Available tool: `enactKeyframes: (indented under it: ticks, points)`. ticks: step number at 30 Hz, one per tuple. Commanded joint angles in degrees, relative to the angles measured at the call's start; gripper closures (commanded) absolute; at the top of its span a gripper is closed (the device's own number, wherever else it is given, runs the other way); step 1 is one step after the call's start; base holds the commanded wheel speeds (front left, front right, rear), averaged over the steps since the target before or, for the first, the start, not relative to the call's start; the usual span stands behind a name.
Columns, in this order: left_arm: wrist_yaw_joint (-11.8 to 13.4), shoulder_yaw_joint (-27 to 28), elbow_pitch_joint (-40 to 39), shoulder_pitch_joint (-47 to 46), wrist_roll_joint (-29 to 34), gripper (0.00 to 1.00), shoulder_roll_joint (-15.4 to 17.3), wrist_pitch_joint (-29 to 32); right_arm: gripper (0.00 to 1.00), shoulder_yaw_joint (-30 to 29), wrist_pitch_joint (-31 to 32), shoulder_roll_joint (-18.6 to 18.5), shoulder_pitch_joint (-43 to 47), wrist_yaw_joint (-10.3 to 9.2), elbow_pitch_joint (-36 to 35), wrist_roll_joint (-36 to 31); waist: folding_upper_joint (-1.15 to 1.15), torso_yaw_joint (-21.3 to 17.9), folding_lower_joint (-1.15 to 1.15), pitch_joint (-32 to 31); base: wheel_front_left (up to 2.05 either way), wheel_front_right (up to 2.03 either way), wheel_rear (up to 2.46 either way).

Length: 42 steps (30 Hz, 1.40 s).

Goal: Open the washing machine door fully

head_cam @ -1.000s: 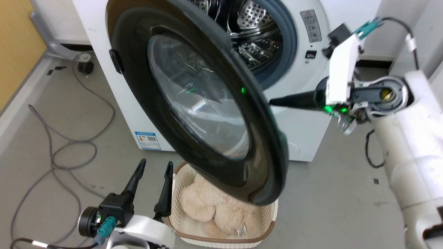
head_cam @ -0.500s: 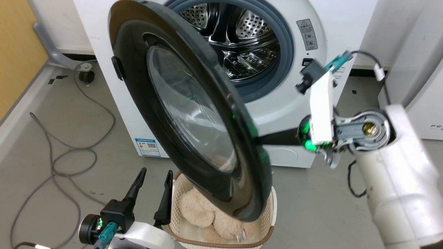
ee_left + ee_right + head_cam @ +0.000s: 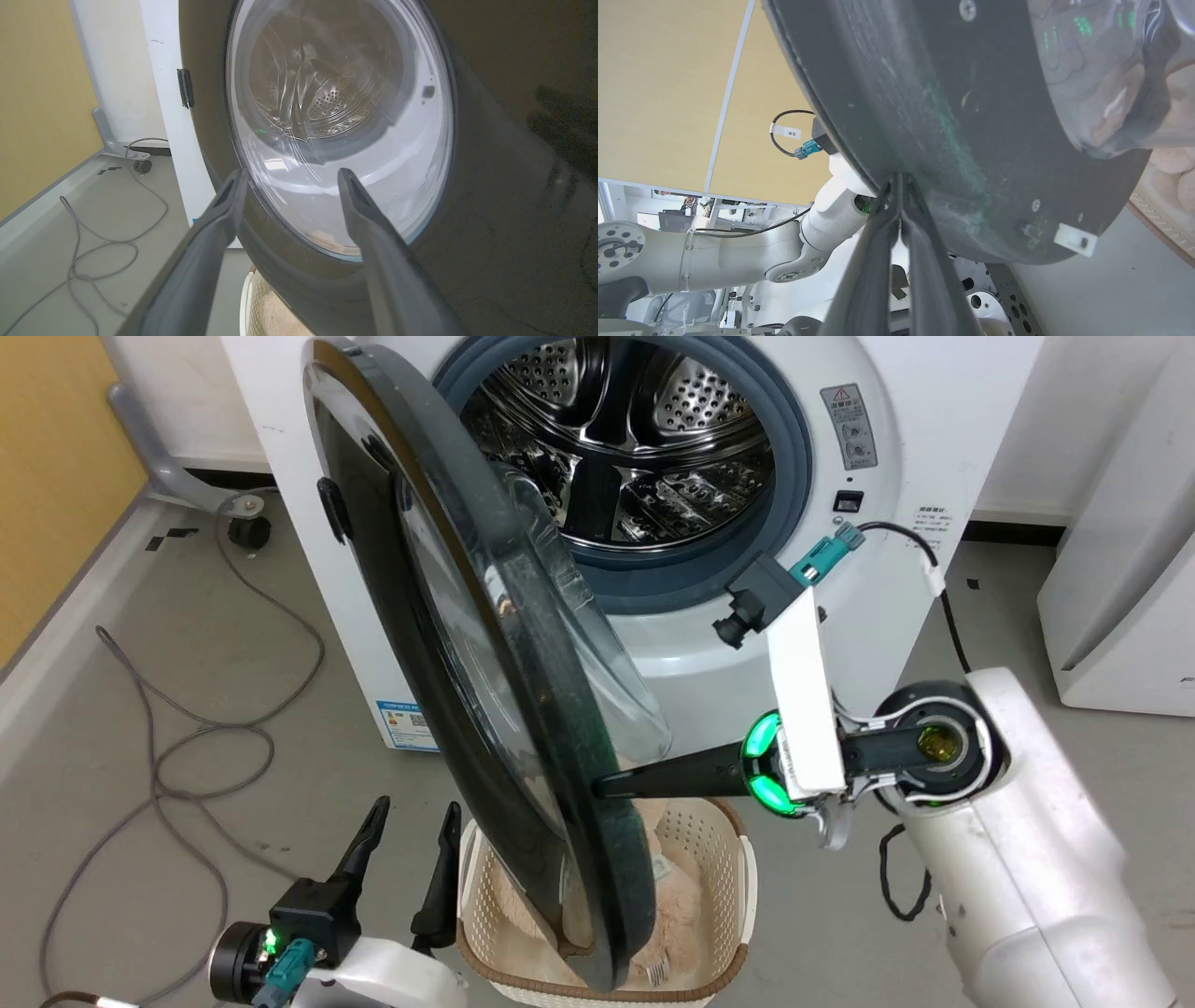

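The washing machine (image 3: 840, 392) stands with its steel drum (image 3: 635, 439) exposed. Its glossy black round door (image 3: 476, 663) hangs swung out to the left, almost edge-on in the head view, handle tab (image 3: 332, 510) at the far rim. My right gripper (image 3: 599, 787) is shut, its tips pressed against the inner rim of the door (image 3: 948, 116); the right wrist view shows the fingertips (image 3: 900, 179) together on the dark rim. My left gripper (image 3: 406, 821) is open at the lower left, facing the door's glass bowl (image 3: 336, 116) with nothing between its fingers (image 3: 233, 186).
A cream basket (image 3: 709, 840) holding a plush toy (image 3: 672, 896) sits on the floor under the door. Grey cables (image 3: 187, 747) loop on the floor at the left. Another white unit (image 3: 1120, 569) stands at the right, and a yellow wall (image 3: 56, 476) at the left.
The door has swung wider to the left, showing more of the drum. My right gripper has followed its inner rim leftward. The head camera has shifted too.
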Motion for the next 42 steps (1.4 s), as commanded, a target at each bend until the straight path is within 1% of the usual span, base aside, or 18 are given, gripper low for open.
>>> enactKeyframes:
  ticks: [1,4,7,8,9,10,11,18,22,25,27,30,34,37,40,42]
  points:
    - [0.3,0.2,0.1,0.5,0.2,0.00,0.4,-0.3,1.00,0.5,-0.9,0.2,1.4,0.05,-0.4,0.9,0.00,0.0,0.00,0.1,0.00,0.00,0.00]
    - [0.4,0.3,0.2,0.5,0.2,0.00,0.4,-0.3,1.00,1.2,-3.0,0.2,2.3,0.05,-1.0,2.5,0.00,-0.1,0.00,0.1,0.00,0.00,0.00]
    - [0.6,0.3,0.2,0.6,0.1,0.00,0.4,-0.3,1.00,0.6,-6.5,0.2,4.2,0.05,-2.4,2.9,0.00,-0.4,0.00,0.1,0.00,0.00,0.00]
    - [0.6,0.3,0.2,0.7,0.0,0.00,0.4,-0.3,0.91,-0.2,-8.8,0.2,5.1,0.05,-3.3,2.9,0.00,-0.6,0.00,0.2,0.00,0.00,0.00]
    - [0.7,0.3,0.1,0.6,0.0,0.00,0.3,-0.3,0.65,-1.0,-11.2,0.3,6.2,0.05,-4.1,3.1,0.00,-0.7,0.00,0.2,0.00,0.00,0.00]
    - [0.7,0.3,0.1,0.6,-0.1,0.00,0.3,-0.3,0.52,-1.4,-12.8,0.3,7.4,0.05,-5.0,3.1,0.00,-0.9,0.00,0.2,0.00,0.00,0.00]
    - [0.7,0.3,0.2,0.6,-0.1,0.00,0.3,-0.3,0.00,-2.2,-14.8,0.3,8.7,0.05,-6.2,2.8,0.00,-1.0,0.00,0.3,0.00,0.00,0.00]
    - [0.9,0.5,0.2,0.9,-0.2,0.00,0.3,-0.3,0.00,-8.6,-30.6,-0.1,21.6,0.05,-13.7,-1.2,0.00,-2.6,0.00,0.3,0.00,0.00,0.00]
    - [1.0,0.5,0.6,1.2,-0.1,0.00,0.3,-0.3,0.00,-12.5,-40.5,-0.2,29.6,0.05,-15.7,-5.1,0.00,-3.5,0.00,-0.2,0.00,0.00,0.00]
    - [0.9,0.4,1.0,1.4,-0.1,0.00,0.3,-0.3,0.00,-15.5,-48.4,-0.1,35.1,0.05,-15.8,-8.8,0.00,-4.0,0.00,-0.7,0.00,0.00,0.00]
    - [0.9,0.4,1.2,1.6,-0.1,0.00,0.3,-0.3,0.00,-17.7,-54.3,0.0,38.2,0.05,-15.0,-12.6,0.00,-4.3,0.00,-0.9,0.00,0.00,0.00]
    - [0.9,0.5,1.6,1.8,-0.1,0.00,0.3,-0.3,0.00,-21.0,-62.9,0.1,41.3,0.05,-12.7,-21.0,0.00,-4.8,0.00,-1.0,0.00,0.00,0.00]
    - [0.9,0.5,1.9,1.9,-0.1,0.00,0.3,-0.3,0.00,-25.7,-72.4,0.2,43.2,0.05,-10.6,-31.1,0.00,-5.4,0.00,-1.1,0.00,0.00,0.00]
    - [0.9,0.6,2.1,1.8,-0.1,0.00,0.3,-0.3,0.00,-28.9,-79.3,0.2,43.1,0.05,-10.0,-37.2,0.00,-5.7,0.00,-1.0,0.00,0.00,0.00]
    - [1.0,0.7,2.1,1.7,-0.1,0.00,0.4,-0.3,0.00,-30.5,-83.9,0.2,42.5,0.05,-11.2,-44.4,0.00,-5.9,0.00,-0.8,0.00,0.00,0.00]
    - [1.0,0.9,2.0,1.6,-0.1,0.00,0.4,-0.3,0.00,-30.8,-85.2,0.2,42.2,0.05,-13.0,-49.0,0.00,-6.0,0.00,-0.5,0.00,0.00,0.00]
